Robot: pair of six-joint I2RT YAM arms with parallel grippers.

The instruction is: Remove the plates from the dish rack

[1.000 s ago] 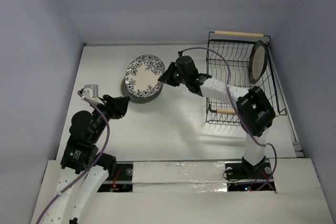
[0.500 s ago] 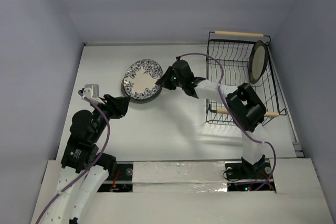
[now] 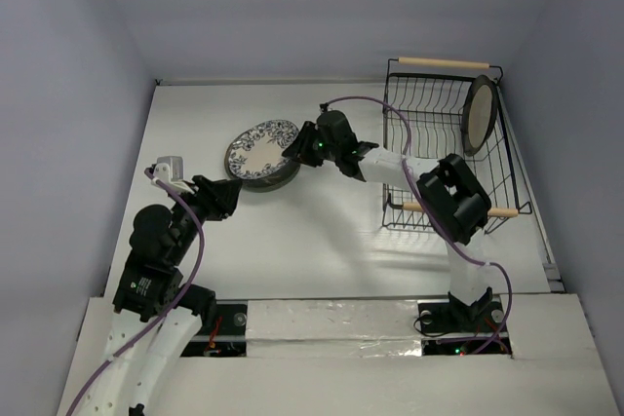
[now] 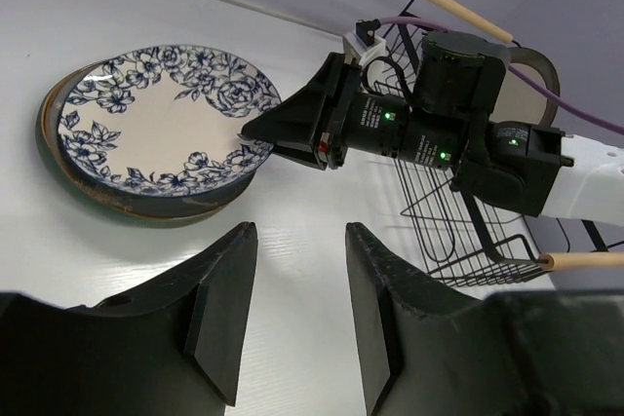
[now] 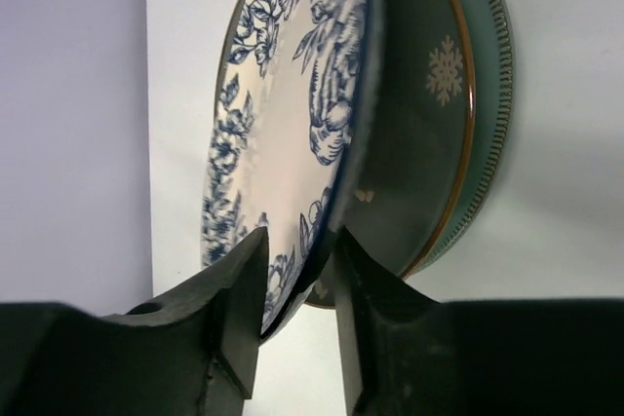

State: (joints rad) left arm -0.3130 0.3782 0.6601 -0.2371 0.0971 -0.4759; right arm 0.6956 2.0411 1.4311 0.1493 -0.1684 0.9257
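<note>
A white plate with dark blue floral ornament (image 3: 258,148) (image 4: 156,119) lies nearly flat on top of a stack of plates (image 3: 261,181), a teal one (image 5: 487,94) among them. My right gripper (image 3: 290,151) (image 5: 297,236) is at its right rim. The rim sits between the fingers with a gap on one side, so the gripper is open. The dish rack (image 3: 444,62) (image 4: 468,231) stands at the right. One brownish plate (image 3: 480,114) (image 4: 531,60) stands upright in it. My left gripper (image 3: 235,188) (image 4: 300,229) hovers open and empty just short of the stack.
The right arm's purple cable (image 3: 390,99) loops over the rack's left side. White walls close in the table on the left, back and right. The rack's near wooden handle (image 3: 458,209) lies beside the right arm's elbow.
The floral plate has gone from tilted up to nearly flat on the stack. The right gripper moved left and down with it, and its jaws have widened. The left arm has not moved.
</note>
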